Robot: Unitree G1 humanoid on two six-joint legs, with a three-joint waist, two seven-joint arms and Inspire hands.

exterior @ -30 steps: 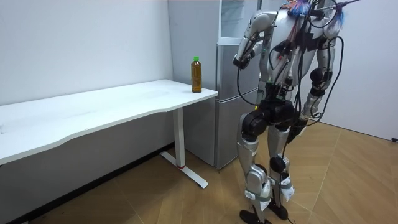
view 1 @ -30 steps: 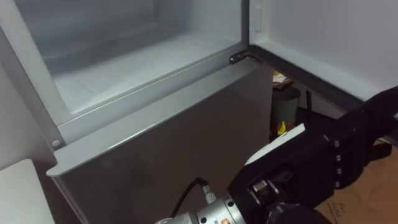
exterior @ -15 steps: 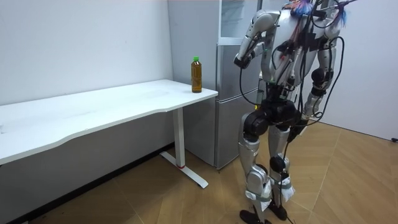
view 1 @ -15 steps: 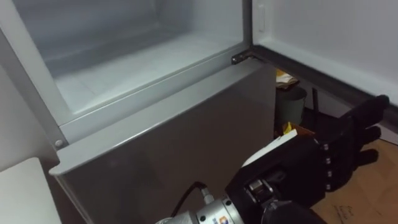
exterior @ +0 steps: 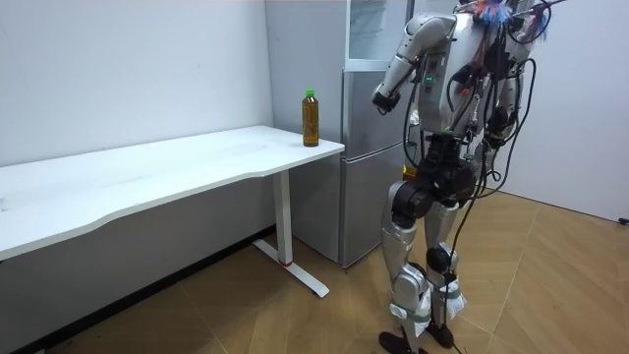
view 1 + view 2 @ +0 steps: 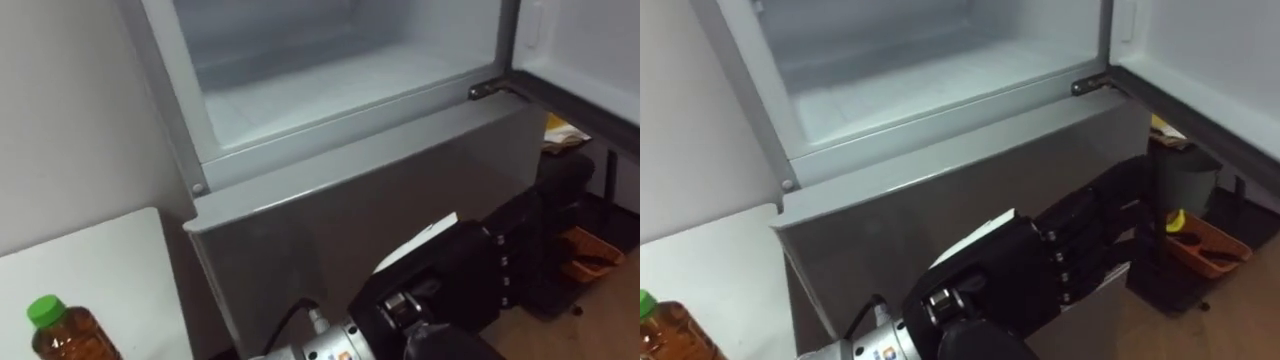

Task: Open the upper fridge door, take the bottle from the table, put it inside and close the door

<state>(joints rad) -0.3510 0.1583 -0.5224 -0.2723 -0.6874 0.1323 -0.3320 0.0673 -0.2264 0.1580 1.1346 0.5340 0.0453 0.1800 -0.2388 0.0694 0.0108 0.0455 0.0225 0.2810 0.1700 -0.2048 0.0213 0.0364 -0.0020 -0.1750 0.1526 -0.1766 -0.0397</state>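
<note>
White table carried the bottle, upright at the corner beside the fridge. It was well apart from my left hand, which hung empty with fingers stretched out before the grey lower door. The right hand hung by the hip, too small for me to read. My worry was the reach. I judged that a tall, narrow bottle so near the table's edge would topple or roll off if the fingers struck it sideways. A loose hold on its smooth wall could also let it slip on the way to the upper compartment, which was open and bare. The bottle looked like clear plastic, with amber liquid nearly to the neck and a green screw cap.
</note>
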